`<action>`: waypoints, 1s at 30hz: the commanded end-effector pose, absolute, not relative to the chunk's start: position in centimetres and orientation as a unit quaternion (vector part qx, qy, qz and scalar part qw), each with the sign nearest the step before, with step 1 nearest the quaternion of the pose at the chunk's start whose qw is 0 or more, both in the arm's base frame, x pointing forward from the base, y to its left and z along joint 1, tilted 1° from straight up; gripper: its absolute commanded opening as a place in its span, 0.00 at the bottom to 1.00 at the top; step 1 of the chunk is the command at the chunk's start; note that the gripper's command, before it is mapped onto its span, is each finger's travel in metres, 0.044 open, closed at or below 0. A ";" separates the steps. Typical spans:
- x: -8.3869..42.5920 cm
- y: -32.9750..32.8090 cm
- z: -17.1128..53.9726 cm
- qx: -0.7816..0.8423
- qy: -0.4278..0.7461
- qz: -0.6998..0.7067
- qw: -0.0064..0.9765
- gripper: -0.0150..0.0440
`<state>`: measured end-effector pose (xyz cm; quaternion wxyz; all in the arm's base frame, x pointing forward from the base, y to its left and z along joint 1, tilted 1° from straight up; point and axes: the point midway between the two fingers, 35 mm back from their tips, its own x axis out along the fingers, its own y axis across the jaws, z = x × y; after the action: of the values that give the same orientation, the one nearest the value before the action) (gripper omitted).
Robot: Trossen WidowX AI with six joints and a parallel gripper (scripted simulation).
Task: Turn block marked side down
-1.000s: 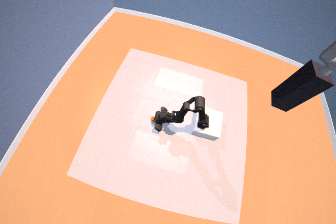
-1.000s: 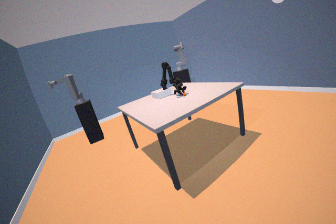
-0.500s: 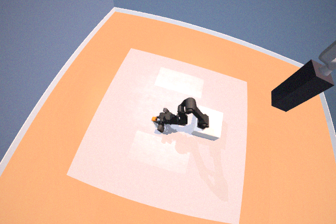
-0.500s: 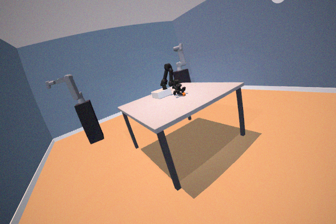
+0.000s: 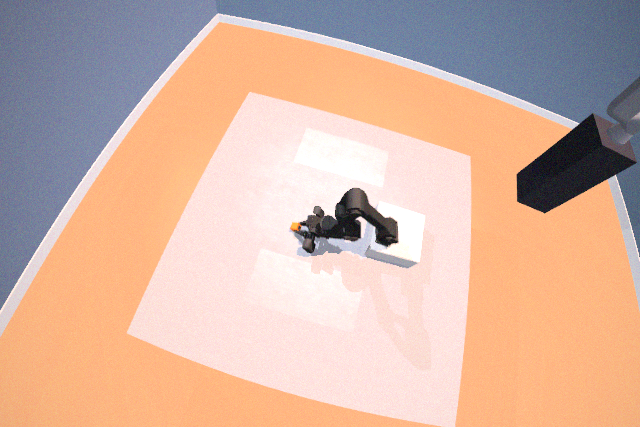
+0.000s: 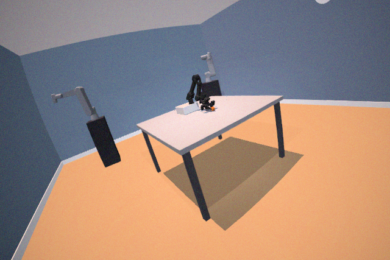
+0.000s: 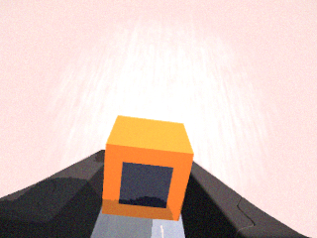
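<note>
The orange block (image 5: 295,226) (image 6: 212,108) (image 7: 152,133) is held between the fingertips. The dark square mark (image 7: 146,184) is on the side that faces the wrist camera, back toward the gripper's palm. My gripper (image 5: 300,226) (image 6: 211,108) (image 7: 146,165) is shut on the block, one finger on each side of it. The gripper is low over the table (image 5: 206,277) (image 6: 176,136) and reaches out nearly level. Whether the block's underside touches the table cannot be told from these views.
A white box-shaped base (image 5: 412,233) (image 6: 186,108) stands on the table under the foot of the arm. Two grey arms on dark pedestals (image 6: 103,142) (image 6: 211,87) stand off the table. The table's front edge (image 6: 231,125) shows in the exterior view.
</note>
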<state>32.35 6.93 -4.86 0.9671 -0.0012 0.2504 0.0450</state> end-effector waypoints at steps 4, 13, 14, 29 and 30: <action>32.2 6.8 -4.9 -0.003 0.250 0.044 0.967 0.25; 32.2 6.8 -4.9 -0.003 0.250 0.044 0.967 0.57; 32.2 6.8 -4.9 -0.003 0.250 0.044 0.967 0.61; 32.2 6.8 -4.9 -0.003 0.250 0.044 0.967 1.00; 32.2 6.8 -4.9 -0.003 0.250 0.044 0.967 1.00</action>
<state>32.25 6.89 -4.85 0.9673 -0.0014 0.2496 0.0447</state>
